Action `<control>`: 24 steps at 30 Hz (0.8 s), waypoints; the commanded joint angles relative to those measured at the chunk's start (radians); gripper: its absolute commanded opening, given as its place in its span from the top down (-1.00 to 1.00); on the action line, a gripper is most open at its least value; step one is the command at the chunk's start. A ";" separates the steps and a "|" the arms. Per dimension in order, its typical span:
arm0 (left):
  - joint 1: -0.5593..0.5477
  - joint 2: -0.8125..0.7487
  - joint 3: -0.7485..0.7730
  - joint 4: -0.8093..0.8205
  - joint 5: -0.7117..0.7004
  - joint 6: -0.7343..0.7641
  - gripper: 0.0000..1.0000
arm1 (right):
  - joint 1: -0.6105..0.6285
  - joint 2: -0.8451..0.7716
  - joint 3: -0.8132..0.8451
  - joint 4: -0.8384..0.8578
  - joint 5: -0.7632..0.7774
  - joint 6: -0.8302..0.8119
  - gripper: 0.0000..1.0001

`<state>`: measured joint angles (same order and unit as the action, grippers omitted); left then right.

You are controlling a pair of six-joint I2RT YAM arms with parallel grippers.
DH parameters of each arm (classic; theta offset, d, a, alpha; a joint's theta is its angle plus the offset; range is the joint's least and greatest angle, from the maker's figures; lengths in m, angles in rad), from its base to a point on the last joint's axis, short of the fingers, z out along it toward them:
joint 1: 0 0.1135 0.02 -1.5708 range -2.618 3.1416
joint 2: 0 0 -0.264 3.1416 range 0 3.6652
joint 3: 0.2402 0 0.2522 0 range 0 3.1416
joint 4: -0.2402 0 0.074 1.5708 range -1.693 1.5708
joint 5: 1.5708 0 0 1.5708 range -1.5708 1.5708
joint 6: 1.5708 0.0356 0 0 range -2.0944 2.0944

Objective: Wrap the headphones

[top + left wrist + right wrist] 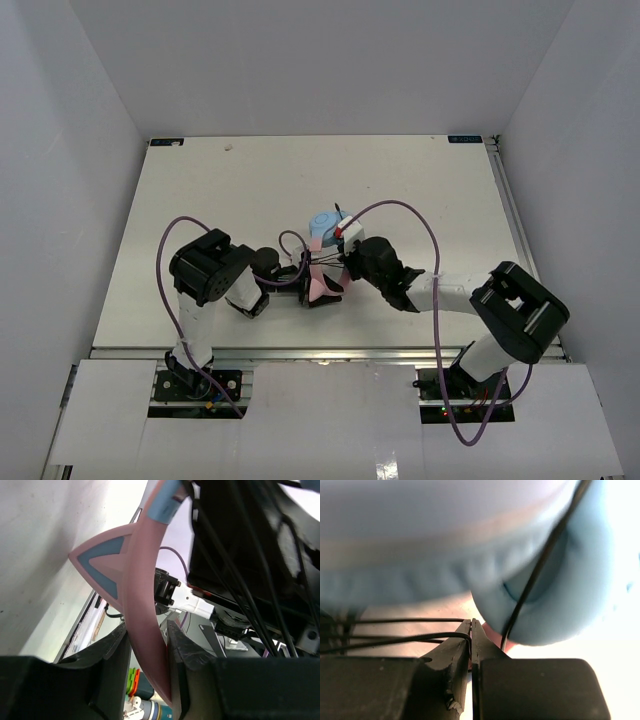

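Observation:
The headphones (322, 250) stand in the middle of the table, a light blue ear cup (322, 221) on top and the pink headband (322, 283) below. My left gripper (318, 297) is opening around the pink headband (145, 630), just below a pink cat ear (102, 562). My right gripper (345, 262) is shut on the thin black cord (410, 639), right under the blue ear cups (555, 595). Several turns of black cord (235, 565) run past the headband. In the right wrist view my right gripper (471, 626) pinches the cord at its tips.
Purple arm cables (170, 250) loop over both arms. The white table (220, 190) is ringed by white walls, with a metal rail (515, 220) along its right edge. Both arm bases sit at the near edge.

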<state>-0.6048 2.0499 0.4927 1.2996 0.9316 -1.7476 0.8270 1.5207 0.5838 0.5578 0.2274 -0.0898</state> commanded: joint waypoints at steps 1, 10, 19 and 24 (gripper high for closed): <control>0.001 -0.006 -0.053 0.189 0.200 0.003 0.09 | -0.084 0.062 0.037 -0.021 0.138 -0.035 0.85; 0.047 -0.036 -0.107 0.180 0.176 0.015 -0.10 | -0.104 0.108 0.078 -0.038 0.124 -0.029 0.85; 0.128 -0.185 -0.188 0.000 0.161 0.145 -0.13 | -0.123 0.151 0.127 -0.073 0.121 -0.024 0.85; 0.196 -0.417 -0.210 -0.453 0.053 0.361 -0.12 | -0.132 0.157 0.137 -0.086 0.118 -0.020 0.85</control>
<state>-0.4405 1.8501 0.3057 1.1828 0.9103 -1.6281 0.7723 1.6570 0.6839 0.4871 0.1780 -0.0824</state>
